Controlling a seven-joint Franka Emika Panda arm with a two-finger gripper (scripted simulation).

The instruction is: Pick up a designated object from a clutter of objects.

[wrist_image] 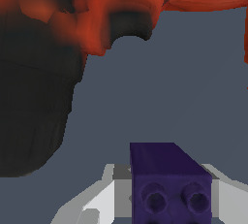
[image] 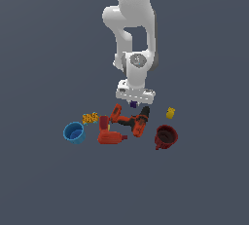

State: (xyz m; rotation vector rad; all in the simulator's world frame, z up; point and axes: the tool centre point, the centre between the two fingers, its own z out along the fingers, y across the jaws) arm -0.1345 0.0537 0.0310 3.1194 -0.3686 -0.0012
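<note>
One tiny dark purple studded toy brick, seemingly light, rigid and smooth-sided, sits clamped by its flat sides between the white gripper's jaws beside the orange-red-and-black power drill.

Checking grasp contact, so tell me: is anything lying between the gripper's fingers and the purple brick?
Nothing shows there. In the wrist view the purple brick sits directly between the gripper fingers, with no other object in between; the power drill lies beyond it.

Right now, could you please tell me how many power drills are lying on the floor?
2: one drill lies beside the blue cup, the other just below the gripper, toward the dark red mug. None seems hidden.
</note>
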